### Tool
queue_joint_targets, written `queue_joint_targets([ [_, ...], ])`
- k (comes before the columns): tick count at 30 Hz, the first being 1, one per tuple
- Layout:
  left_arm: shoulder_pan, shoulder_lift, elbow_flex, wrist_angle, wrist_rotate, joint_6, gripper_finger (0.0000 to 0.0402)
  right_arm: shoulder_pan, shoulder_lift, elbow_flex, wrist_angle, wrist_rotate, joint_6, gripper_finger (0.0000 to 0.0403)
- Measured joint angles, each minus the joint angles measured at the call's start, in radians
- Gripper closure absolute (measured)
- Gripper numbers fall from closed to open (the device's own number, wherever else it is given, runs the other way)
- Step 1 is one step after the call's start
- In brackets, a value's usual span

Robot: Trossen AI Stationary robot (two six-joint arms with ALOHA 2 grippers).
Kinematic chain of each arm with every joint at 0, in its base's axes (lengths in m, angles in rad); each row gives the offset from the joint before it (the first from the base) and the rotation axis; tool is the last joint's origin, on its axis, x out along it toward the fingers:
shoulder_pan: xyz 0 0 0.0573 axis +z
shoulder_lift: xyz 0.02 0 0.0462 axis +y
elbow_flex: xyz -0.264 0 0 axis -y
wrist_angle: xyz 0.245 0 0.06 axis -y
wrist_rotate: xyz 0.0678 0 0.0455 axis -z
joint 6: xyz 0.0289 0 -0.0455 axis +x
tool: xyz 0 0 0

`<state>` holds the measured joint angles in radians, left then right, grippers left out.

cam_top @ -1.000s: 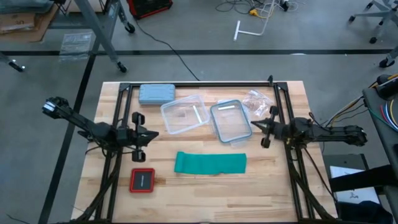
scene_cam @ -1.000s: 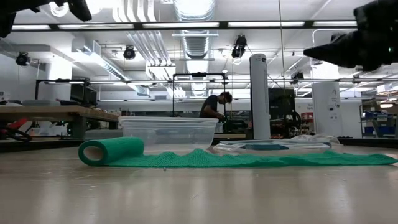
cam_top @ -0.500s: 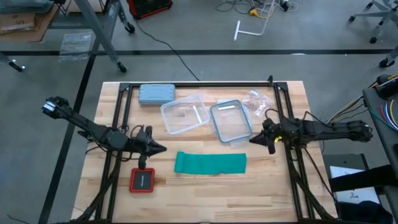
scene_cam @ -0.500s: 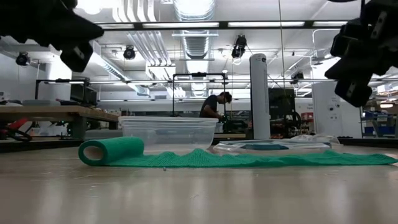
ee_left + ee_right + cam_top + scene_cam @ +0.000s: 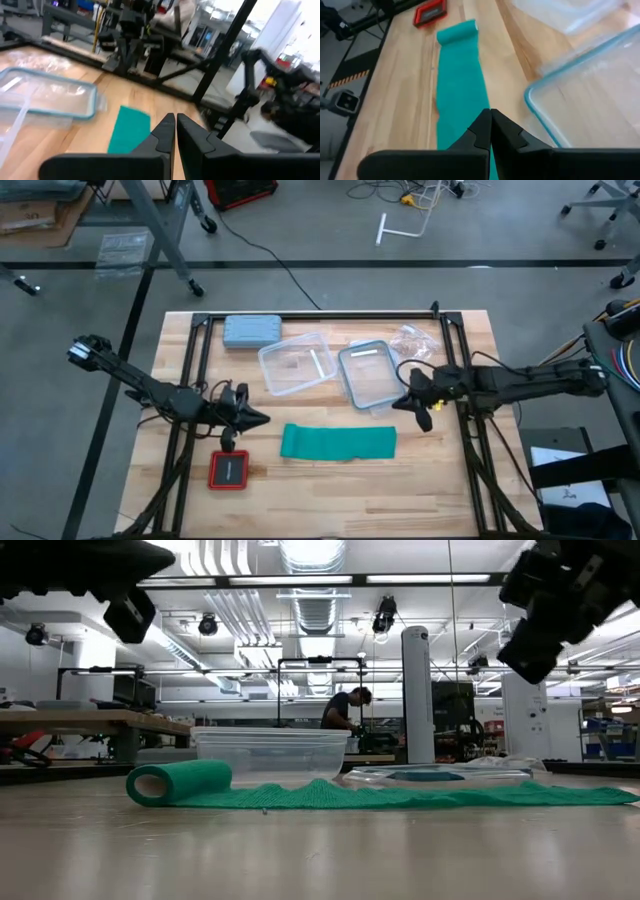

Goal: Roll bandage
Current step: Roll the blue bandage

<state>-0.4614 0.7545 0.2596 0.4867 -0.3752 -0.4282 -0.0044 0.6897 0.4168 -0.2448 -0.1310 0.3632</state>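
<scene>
On the wooden table (image 5: 460, 480), toward its near edge, the bandage (image 5: 338, 442) lies as a flat teal band, with one end curled into a small open roll (image 5: 178, 782) on the side nearer the left arm. In the low view the rest of the cloth stretches away from that roll in a thin rumpled strip, flat on the wood. Nothing grips it.

Just beyond the band sit a clear tub (image 5: 296, 364) and a blue-rimmed lid (image 5: 371, 376), side by side; the lid's near corner comes close to the band's far edge, though whether they touch cannot be told. A crumpled clear bag (image 5: 409, 343) lies past the lid, and a grey-blue case (image 5: 252, 331) rests near the far left corner. A red-framed black square (image 5: 229, 470) lies beside the band's rolled end, a little apart from it.

The left gripper (image 5: 260, 419) hangs above the table just off the rolled end, its fingers (image 5: 162, 131) pressed together and holding nothing. The right gripper (image 5: 400, 404) hangs over the lid's near corner, just above the band's other end, its fingers (image 5: 481, 126) likewise clenched and empty.

Far back in the room, a person (image 5: 345, 710) stands at a bench.
</scene>
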Motion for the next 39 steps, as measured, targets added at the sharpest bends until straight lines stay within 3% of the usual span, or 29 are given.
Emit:
queue_joint_targets([
  [5,0.000,0.008,0.000,0.041,-0.001,-0.004,0.0393,0.000,0.080,0.078,0.028,0.002,-0.008,0.0403],
  [13,0.000,0.084,0.000,0.037,-0.034,-0.134,0.0393,0.000,0.224,0.190,0.082,0.002,-0.021,0.0403],
  [23,0.000,0.222,0.005,0.032,-0.035,-0.235,0.0393,0.000,0.450,0.201,0.109,0.034,-0.099,0.0403],
  [31,0.000,0.321,0.075,-0.003,-0.053,-0.212,0.0391,0.000,0.573,0.201,0.178,0.026,-0.135,0.0402],
  [34,0.001,0.356,0.143,-0.104,-0.030,-0.219,0.0378,0.006,0.598,0.201,0.226,0.018,-0.171,0.0386],
  [39,0.002,0.422,0.329,-0.484,0.009,-0.330,0.0325,0.019,0.605,0.201,0.243,0.017,-0.201,0.0325],
])
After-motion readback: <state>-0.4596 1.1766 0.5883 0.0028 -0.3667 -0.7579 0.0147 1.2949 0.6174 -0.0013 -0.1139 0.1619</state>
